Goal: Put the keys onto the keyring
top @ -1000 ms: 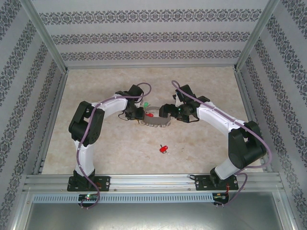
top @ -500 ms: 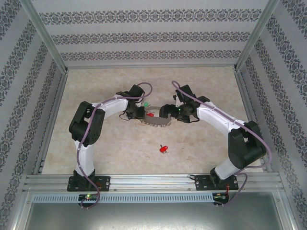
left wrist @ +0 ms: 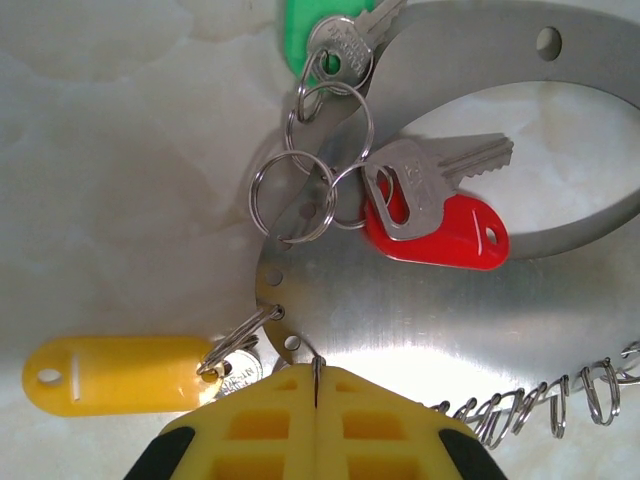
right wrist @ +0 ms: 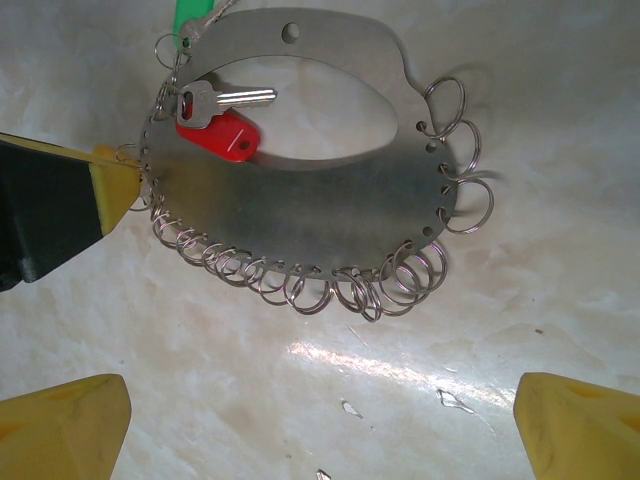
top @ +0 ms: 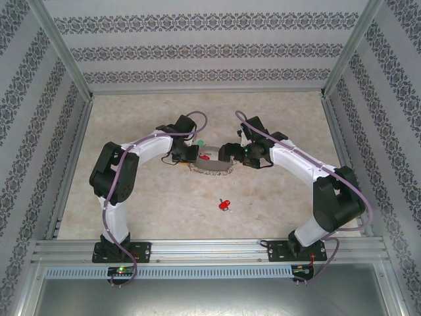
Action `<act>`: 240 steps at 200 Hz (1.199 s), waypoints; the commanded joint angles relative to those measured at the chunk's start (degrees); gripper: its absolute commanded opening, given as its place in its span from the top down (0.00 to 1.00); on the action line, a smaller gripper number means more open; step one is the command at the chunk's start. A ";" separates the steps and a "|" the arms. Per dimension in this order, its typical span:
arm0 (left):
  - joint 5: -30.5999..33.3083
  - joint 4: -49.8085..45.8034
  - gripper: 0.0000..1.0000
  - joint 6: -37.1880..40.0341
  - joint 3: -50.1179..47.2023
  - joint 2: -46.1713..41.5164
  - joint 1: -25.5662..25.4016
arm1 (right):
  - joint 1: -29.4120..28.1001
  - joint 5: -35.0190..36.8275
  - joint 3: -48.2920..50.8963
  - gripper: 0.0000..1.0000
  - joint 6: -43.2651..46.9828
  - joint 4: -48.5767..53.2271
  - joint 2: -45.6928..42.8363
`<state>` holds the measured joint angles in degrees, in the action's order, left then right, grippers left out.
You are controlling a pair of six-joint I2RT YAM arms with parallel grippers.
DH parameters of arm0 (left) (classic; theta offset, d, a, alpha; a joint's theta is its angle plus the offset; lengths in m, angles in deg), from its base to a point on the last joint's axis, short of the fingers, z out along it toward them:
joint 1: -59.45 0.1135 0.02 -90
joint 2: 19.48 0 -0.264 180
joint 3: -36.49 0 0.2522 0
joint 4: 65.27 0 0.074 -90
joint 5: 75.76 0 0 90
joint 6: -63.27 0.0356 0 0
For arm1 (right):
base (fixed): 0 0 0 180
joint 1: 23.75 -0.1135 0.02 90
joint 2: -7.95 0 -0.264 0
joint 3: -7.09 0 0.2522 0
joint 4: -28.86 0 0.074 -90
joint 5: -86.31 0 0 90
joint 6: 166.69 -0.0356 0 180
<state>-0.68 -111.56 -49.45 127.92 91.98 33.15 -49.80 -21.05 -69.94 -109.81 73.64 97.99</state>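
Note:
The keyring (left wrist: 440, 320) is a flat grey metal loop with several small silvery split rings (left wrist: 545, 402) along its edge, lying on the table. My left gripper (left wrist: 316, 375) is shut on one thin ring at the plate's near edge. A red key (left wrist: 440, 225) lies over the loop's opening, and a green key (left wrist: 305, 35) and a yellow tag (left wrist: 115, 372) hang from rings beside it. From above, the left gripper (top: 191, 157) and the right gripper (top: 227, 155) flank the keyring (top: 210, 168). The right gripper (right wrist: 320, 430) stands open over bare table, short of the keyring (right wrist: 330, 205).
A second red key (top: 225, 205) lies loose on the marble-look table, nearer the arm bases than the keyring. Patterned walls and a metal frame (top: 66, 164) enclose the table on three sides.
My left gripper has closed onto the ring at the keyring's edge. The left arm's elbow has shifted slightly left. The right arm has stayed put.

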 commanded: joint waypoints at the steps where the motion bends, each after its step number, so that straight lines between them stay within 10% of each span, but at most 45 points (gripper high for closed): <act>1: -0.97 -2.42 1.00 0.87 0.39 -2.37 -0.65 | -0.41 0.41 -1.25 0.02 -0.72 -0.44 0.08; 136: -20.10 -1.66 1.00 18.74 2.98 -25.16 -0.49 | -0.30 -11.14 -5.65 0.04 12.31 -12.55 -12.67; 240: -29.68 -5.65 1.00 25.12 21.77 -29.79 -0.19 | -1.03 -25.30 -20.00 0.45 15.09 -12.61 -14.62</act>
<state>-25.23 -116.00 -26.57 144.88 62.43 33.15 -49.91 -41.73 -85.96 -95.50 62.04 84.22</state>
